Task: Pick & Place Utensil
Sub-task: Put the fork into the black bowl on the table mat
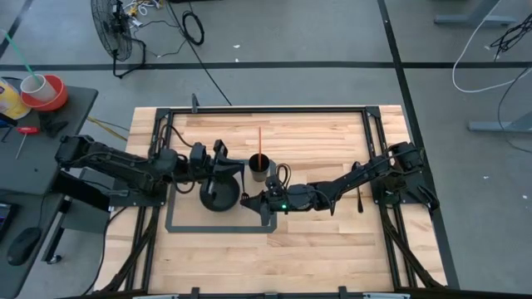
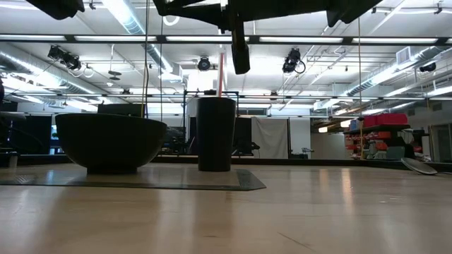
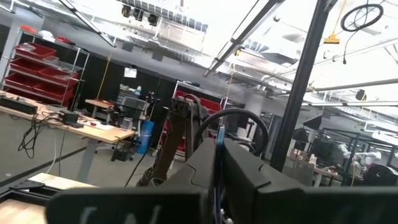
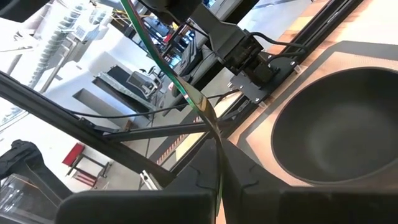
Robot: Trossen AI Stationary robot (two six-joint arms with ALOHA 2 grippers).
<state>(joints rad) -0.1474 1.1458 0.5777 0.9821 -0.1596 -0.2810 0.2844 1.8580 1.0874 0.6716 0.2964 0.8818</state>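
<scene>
Fingers of the right gripper (image 4: 219, 182) are pressed shut on a thin utensil (image 4: 200, 102). Its shiny metal end sits right at the fingertips, and a slim green handle runs up and away from them at a slant. Just past those fingertips is the dark bowl (image 4: 348, 130), which looks empty in the part I can see. From above, this gripper (image 1: 248, 200) sits close beside the bowl's rim (image 1: 218, 199), high over the dark-edged mat (image 1: 179, 226).

A little farther off from the right fingers, beyond the bowl's edge, stands the tall dark cup (image 1: 260, 166). A red stick (image 1: 259, 141) stands upright out of it. Looking level across the table, the bowl (image 2: 109, 141) and the cup (image 2: 215, 134) are side by side on the mat with a small gap between them. The red stick (image 2: 220, 74) rises above the cup's rim.

The left gripper (image 1: 224, 159) is over the back right edge of the bowl, near the right fingers, close to the cup. Its own fingers (image 3: 255, 180) are brought together, with only a thin blue sliver showing in the seam. I cannot tell what that sliver is. Past them is just the room, with benches, shelving and a dark post.
</scene>
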